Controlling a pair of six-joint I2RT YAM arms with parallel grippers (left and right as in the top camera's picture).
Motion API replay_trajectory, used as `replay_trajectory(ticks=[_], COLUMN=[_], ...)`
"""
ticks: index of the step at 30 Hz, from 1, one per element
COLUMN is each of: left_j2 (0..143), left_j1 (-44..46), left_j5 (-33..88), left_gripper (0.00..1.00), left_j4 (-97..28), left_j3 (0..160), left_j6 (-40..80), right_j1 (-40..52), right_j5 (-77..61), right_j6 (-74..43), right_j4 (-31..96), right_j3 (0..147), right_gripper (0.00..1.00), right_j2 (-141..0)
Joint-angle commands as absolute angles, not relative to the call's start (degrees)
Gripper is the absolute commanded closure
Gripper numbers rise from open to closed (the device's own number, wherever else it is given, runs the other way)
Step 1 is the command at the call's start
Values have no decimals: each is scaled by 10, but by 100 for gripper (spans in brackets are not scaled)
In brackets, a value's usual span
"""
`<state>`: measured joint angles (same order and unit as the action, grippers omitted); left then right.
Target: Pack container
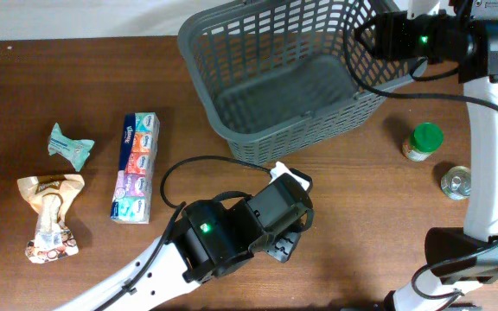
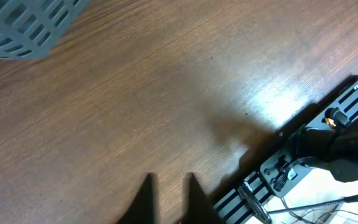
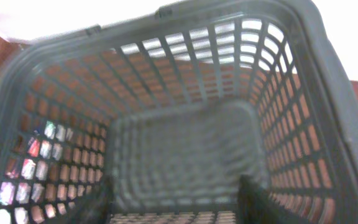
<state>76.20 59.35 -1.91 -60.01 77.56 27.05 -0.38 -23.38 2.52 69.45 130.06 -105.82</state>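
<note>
The container point(image 1: 275, 78), a large dark grey basket with lattice sides, stands at the back middle of the table with nothing in it. My right gripper point(image 3: 178, 205) hangs over its right rim and looks down at its bare floor point(image 3: 182, 155). Its fingers point(image 3: 253, 202) stand wide apart with nothing between them. My left arm point(image 1: 249, 226) reaches in high over the wood in front of the basket. The left gripper point(image 2: 169, 199) is shut, its dark fingertips close together over bare table and holding nothing.
A long multicoloured tissue pack point(image 1: 137, 167), a teal wrapped item point(image 1: 69, 144) and a bone treat bag point(image 1: 52, 216) lie at the left. A green-lidded jar point(image 1: 423, 141) and a tin can point(image 1: 456, 182) stand at the right, by the right arm's mount.
</note>
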Motion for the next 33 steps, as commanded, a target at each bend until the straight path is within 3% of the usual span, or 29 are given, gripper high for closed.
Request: replay_trajectory(ticks=[1, 4, 10, 33], left_j2=[764, 764, 764, 833], left_j1=[595, 595, 595, 595], left_j5=[-14, -47, -141, -165], left_gripper=[98, 98, 98, 98], left_j4=[-592, -565, -499, -490], left_j3=[788, 788, 788, 788], left_j6=[274, 293, 348, 356], right_j1=[-1, -1, -1, 0], right_j5=[-201, -156, -14, -29], right_j6=[27, 25, -26, -20], right_j4=[715, 737, 746, 753], right_j3=[1304, 1304, 1304, 1304], right_gripper=[76, 96, 96, 96], right_j2=[-1066, -1075, -1082, -1111])
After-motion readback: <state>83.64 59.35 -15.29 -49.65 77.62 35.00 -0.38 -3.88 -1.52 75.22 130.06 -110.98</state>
